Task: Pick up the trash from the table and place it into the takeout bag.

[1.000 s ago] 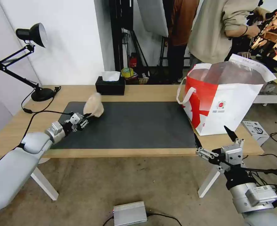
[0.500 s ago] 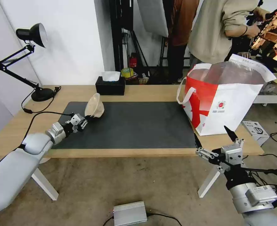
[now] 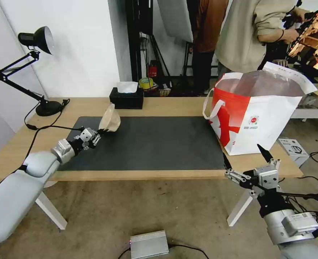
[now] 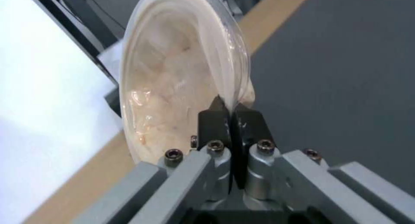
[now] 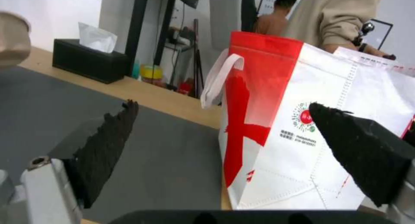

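Observation:
My left gripper (image 3: 100, 132) is shut on the rim of the smaller beige-tan bowl (image 3: 109, 118), which stands tipped on edge just above the far left corner of the dark grey mat (image 3: 159, 144). The left wrist view shows both pads clamped on the thin rim of the bowl (image 4: 173, 81), with pale scraps inside. The red-and-white takeout bag (image 3: 263, 118) stands open on the right end of the table (image 3: 166, 104). My right gripper (image 3: 243, 154) hangs open at the table's front right edge, below the bag (image 5: 281, 120). The bowl (image 5: 13, 39) shows far off in the right wrist view.
A black tissue box (image 3: 126, 98) sits at the table's back edge. A black desk lamp (image 3: 40, 39) with its cable stands at the far left. A silver box (image 3: 149, 244) lies on the floor in front. People stand behind the bag.
The left gripper has lifted the bowl a little and turned it more on edge. The right arm has not moved.

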